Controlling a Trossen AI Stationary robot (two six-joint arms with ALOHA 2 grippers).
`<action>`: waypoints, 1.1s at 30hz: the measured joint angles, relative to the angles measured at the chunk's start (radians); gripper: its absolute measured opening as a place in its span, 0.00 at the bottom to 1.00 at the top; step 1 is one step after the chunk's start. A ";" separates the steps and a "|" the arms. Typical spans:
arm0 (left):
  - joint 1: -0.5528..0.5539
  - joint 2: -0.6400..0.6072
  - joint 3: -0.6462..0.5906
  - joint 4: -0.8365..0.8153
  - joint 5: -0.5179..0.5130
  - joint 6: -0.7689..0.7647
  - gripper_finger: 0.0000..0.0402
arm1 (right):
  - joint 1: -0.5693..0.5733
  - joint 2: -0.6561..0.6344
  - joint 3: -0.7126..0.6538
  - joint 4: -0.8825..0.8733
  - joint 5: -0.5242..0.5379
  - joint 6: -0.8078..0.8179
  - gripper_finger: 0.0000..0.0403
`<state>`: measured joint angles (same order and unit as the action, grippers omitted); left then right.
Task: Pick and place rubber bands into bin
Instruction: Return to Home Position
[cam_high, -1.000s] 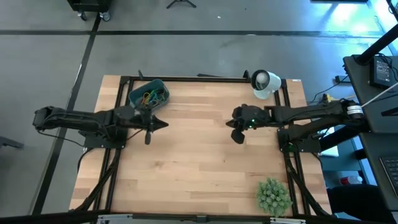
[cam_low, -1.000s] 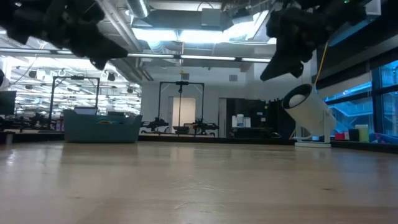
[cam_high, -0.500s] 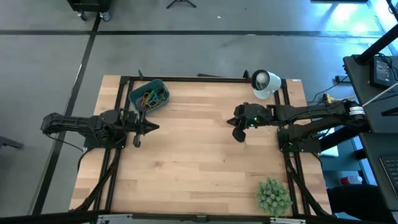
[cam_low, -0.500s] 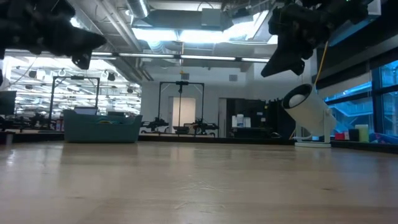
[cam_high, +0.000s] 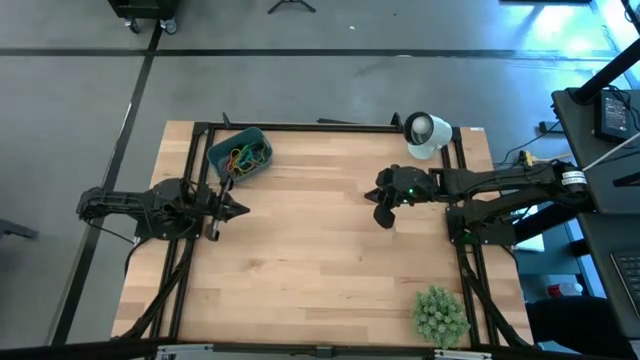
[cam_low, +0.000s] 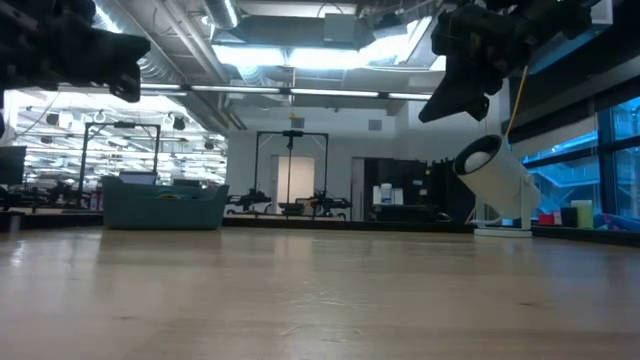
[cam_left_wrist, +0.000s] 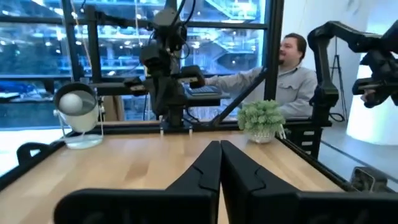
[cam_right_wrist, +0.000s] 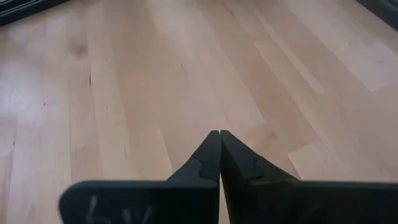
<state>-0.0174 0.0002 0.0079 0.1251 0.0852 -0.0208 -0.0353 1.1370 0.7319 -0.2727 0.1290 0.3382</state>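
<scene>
Left gripper (cam_high: 236, 209) sits over the left edge of the table (cam_high: 320, 270), tips aimed at the middle. The left wrist view settles it: my fingers (cam_left_wrist: 205, 169) are pressed together, nothing between them. Right gripper (cam_high: 380, 197) hangs over the right half of the wood, fingers (cam_right_wrist: 210, 157) likewise closed flat on each other and empty; its wrist view sees only bare planks below. The bin (cam_high: 239, 152) stands near the left corner at the edge farthest from the low camera, just beyond my left gripper and not touching it. Only the high view looks inside: the rubber bands (cam_high: 243, 156) lie tangled there, green, yellow, orange and red. The low view gives just the bin's teal wall, and shows both grippers raised well clear of the tabletop. White round cup-like object (cam_high: 425, 134) at the far right corner, spiky green plant ball (cam_high: 439, 313) at the near right one. Left wrist view alone catches a person (cam_left_wrist: 292, 71) seated beyond the table, behind the plant ball
</scene>
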 joint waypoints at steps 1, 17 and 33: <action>0.000 0.000 0.000 -0.002 0.003 -0.011 0.00 | 0.000 0.000 0.000 0.002 0.000 0.000 0.01; -0.003 0.000 0.000 -0.017 -0.005 -0.122 0.02 | 0.066 -0.052 -0.109 0.081 0.017 -0.136 0.00; -0.003 0.000 0.000 -0.017 -0.005 -0.123 0.02 | 0.078 -0.601 -0.486 0.291 -0.165 -0.176 0.00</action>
<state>-0.0208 -0.0002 0.0079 0.1085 0.0799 -0.1436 0.0431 0.5357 0.2463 0.0184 -0.0362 0.1619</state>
